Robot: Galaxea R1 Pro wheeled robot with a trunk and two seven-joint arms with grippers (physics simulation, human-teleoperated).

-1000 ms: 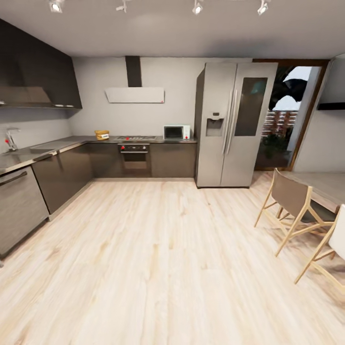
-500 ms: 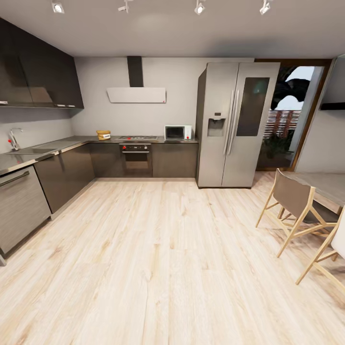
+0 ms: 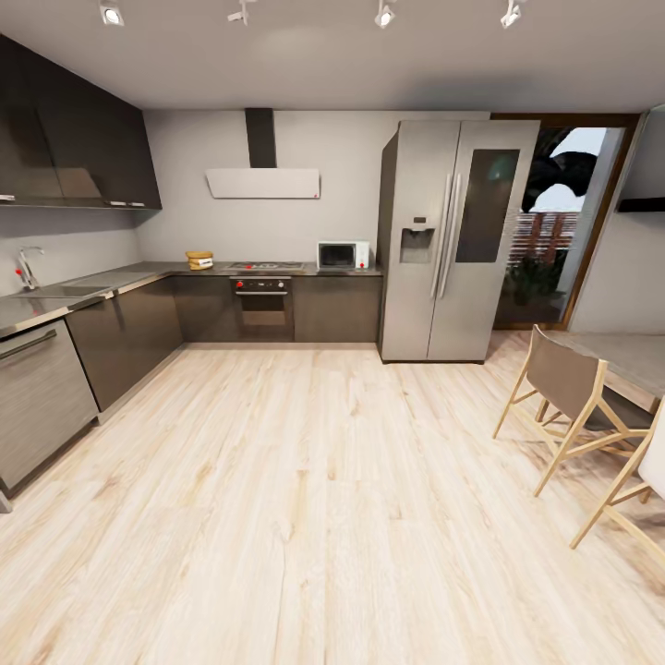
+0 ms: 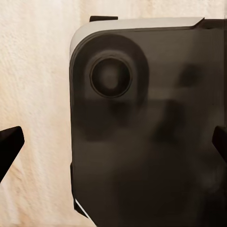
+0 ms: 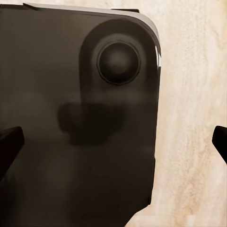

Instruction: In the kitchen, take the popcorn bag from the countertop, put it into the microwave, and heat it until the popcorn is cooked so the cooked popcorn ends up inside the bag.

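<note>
The popcorn bag, a small tan shape too far off to read in detail, sits on the surface at the far end of the kitchen, just to the left of the gas hob. On the other side of the hob, on the same surface, stands the microwave, pale with a dark glass door, close beside the tall steel refrigerator. Below the hob is the dark oven, and above it a pale extractor hood hangs on the wall. The surface runs on from the bag along the left wall to a sink with a tap. Pale wooden floor lies between the camera and the bag, with wooden chairs off to the right. In the wrist views, the left hand and the right hand are each spread wide and empty, their dark fingertips at opposite edges, over the robot's dark base and the floor.
</note>
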